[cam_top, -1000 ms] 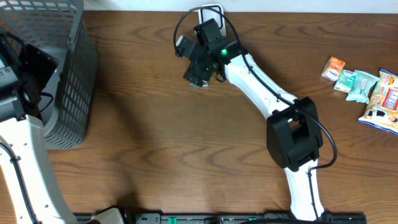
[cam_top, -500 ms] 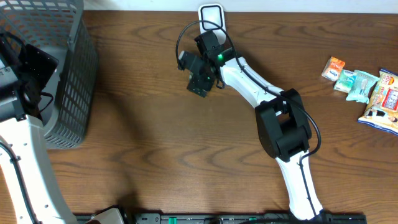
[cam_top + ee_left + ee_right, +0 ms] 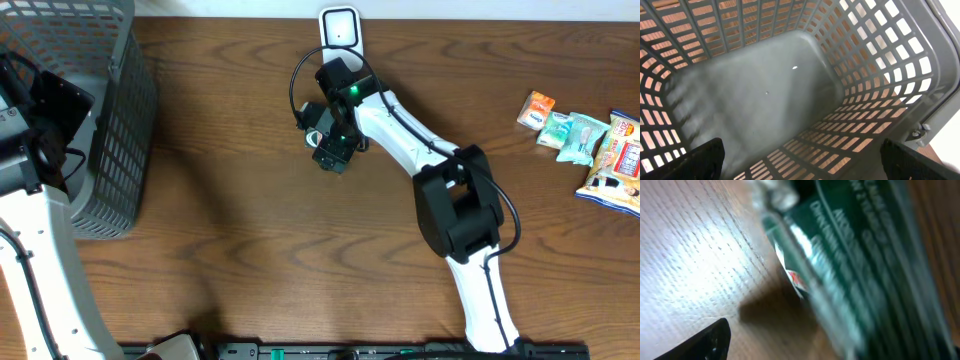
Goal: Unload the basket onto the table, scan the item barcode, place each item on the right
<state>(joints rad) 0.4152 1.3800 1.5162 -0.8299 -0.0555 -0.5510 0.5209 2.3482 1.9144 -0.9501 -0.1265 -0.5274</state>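
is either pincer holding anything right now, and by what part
Left pincer holds nothing, open above the basket. Right pincer is right at a green packet; whether it grips it, or where, cannot be told.

Wooden table [image 3: 230, 230], seen by me from overhead: grey mesh basket [image 3: 110, 120] at nine o'clock, white scanner [image 3: 340, 27] at twelve, snack packets [image 3: 590, 140] at three, green packet [image 3: 865, 255] just toward twelve from centre, contact unclear.

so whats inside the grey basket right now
Nothing that shows. The left wrist view looks into the basket and its floor is bare grey, only a couple of pale specks. The left gripper's fingertips cover the view's two lower corners, so those spots are unseen.
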